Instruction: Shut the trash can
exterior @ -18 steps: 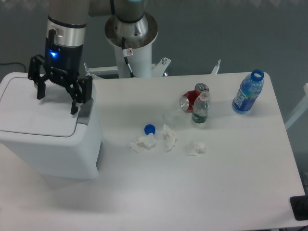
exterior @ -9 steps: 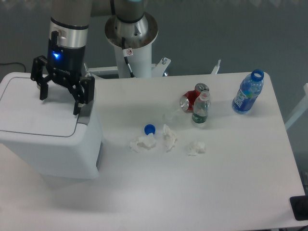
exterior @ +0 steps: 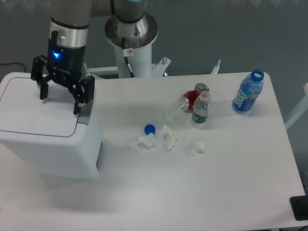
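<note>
Black two-finger gripper hangs over the rear right part of the trash can, jaws spread wide with nothing between them; a blue indicator light glows on the gripper body. Left fingertip sits over the lid, right fingertip over the lid's right edge, close to the grey latch. Whether the tips touch the lid or hover just above it cannot be told from this view.

Trash can — white plastic, boxy, rounded corners — stands at the left end of the table, overhanging the left edge of the frame. Lid lies flat and down on the body; can appears closed.

Arm's silver-and-black wrist rises from the gripper toward the top of the frame; the white robot base pedestal stands behind the table, right of the gripper.

On the table, well apart from the can:
- blue bottle cap, touching a crumpled white tissue
- second crumpled tissue just right of the cap
- third crumpled tissue further right
- small clear bottle with green label, upright, white cap on
- red soda can lying just behind that bottle, dented
- blue water bottle near the far right corner, upright, blue cap on.
</note>
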Controlling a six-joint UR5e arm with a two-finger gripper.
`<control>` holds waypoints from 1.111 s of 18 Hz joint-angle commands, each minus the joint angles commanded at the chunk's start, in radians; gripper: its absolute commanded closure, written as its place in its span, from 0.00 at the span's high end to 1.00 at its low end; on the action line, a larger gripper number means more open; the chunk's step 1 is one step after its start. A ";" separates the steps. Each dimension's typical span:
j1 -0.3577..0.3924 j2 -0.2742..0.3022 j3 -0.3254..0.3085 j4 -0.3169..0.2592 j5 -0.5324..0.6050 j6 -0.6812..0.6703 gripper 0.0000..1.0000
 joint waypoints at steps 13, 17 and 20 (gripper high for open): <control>-0.002 0.012 0.005 0.000 -0.009 -0.003 1.00; 0.005 0.018 0.009 0.002 -0.008 -0.003 1.00; 0.040 0.025 0.021 0.002 -0.003 0.015 1.00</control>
